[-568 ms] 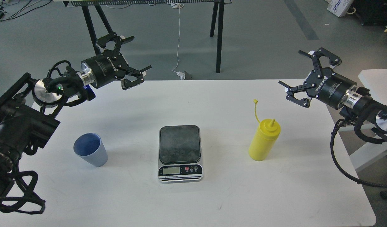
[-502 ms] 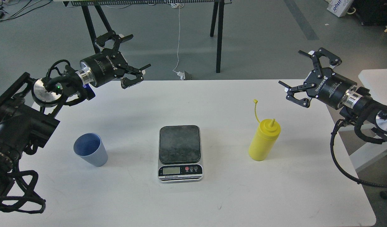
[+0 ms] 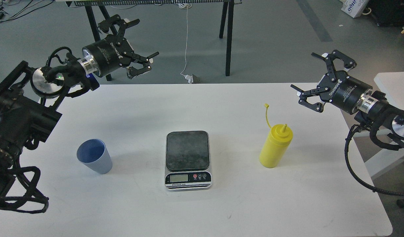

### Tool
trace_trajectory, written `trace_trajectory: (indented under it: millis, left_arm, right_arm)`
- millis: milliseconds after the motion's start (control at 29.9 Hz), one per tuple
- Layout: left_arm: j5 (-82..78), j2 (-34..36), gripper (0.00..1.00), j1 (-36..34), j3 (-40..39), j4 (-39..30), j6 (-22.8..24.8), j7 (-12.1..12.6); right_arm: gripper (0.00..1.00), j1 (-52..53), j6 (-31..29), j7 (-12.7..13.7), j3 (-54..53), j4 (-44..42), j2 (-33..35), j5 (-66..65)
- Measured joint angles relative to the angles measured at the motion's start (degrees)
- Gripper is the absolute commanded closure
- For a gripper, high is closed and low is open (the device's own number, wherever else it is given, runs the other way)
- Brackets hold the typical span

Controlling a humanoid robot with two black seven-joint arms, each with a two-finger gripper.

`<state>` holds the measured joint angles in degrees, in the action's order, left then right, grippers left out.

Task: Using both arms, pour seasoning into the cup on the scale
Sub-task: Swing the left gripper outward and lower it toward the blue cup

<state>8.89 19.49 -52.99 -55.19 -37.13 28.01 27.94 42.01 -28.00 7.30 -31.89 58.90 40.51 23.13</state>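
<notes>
Jaws spread; ribbed tapered cup (image 3: 94, 160)

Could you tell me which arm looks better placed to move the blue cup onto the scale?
The left. The blue cup stands left of the scale, on the same side as the open left hand; the right hand is beyond the yellow squeeze bottle.

White worktop (image 3: 221, 210) fills the near field. Far side: black trestle legs (image 3: 227, 36) on grey floor, white cable (image 3: 186, 39) hanging to a plug. Cardboard box (image 3: 353, 7) far right.
</notes>
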Motion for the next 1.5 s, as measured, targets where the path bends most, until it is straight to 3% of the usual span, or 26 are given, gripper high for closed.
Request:
trace_trajectory:
  millis: [167, 234, 468, 635, 803, 1037, 1170, 1338, 1505]
  left_arm:
    - [-1.3, -1.9, 0.01, -2.6, 0.3, 5.6, 0.0, -1.2]
    - [-2.0, -2.1, 0.01, -2.8, 0.4, 6.1, 0.0, -3.2]
    - [-2.2, -2.3, 0.0, -2.4, 0.0, 6.4, 0.0, -15.2]
    - [-5.2, -2.1, 0.0, -2.3, 1.0, 6.7, 0.0, -18.2]
    - [-19.5, 1.9, 0.0, -3.2, 1.7, 6.6, 0.0, -16.8]
    - [-41.8, 12.5, 0.01, -4.9, 1.8, 6.3, 0.0, -7.2]
    - [-48.0, 17.0, 0.02, -4.6, 5.4, 4.7, 0.0, -4.6]
    - [-49.1, 27.5, 0.03, -3.2, 15.5, -5.1, 0.0, -4.3]
    - [-47.6, 35.5, 0.03, 1.8, 18.3, -20.4, 0.0, -4.1]
  right_arm:
    - [0.0, 0.0, 0.0, 0.0, -0.2, 0.5, -1.0, 0.0]
    - [0.0, 0.3, 0.0, 0.0, -0.6, 0.6, -1.3, 0.0]
    - [0.0, 1.9, 0.0, 0.0, -0.9, 0.7, -1.5, -0.1]
    - [0.0, 2.0, 0.0, 0.0, -0.9, 0.5, -1.0, -0.2]
    - [0.0, 1.6, 0.0, 0.1, -0.7, 0.5, -0.3, -0.3]
    - [0.0, 1.5, 0.0, 0.1, -0.5, 0.5, 0.3, -0.3]
    - [0.0, 1.4, 0.0, 0.1, -0.5, 0.5, 0.3, -0.3]
    - [0.0, 1.1, 0.0, 0.1, -0.2, 0.2, 0.3, -0.4]
    - [0.0, 0.2, 0.0, 0.1, -0.2, 0.0, 0.3, -0.4]
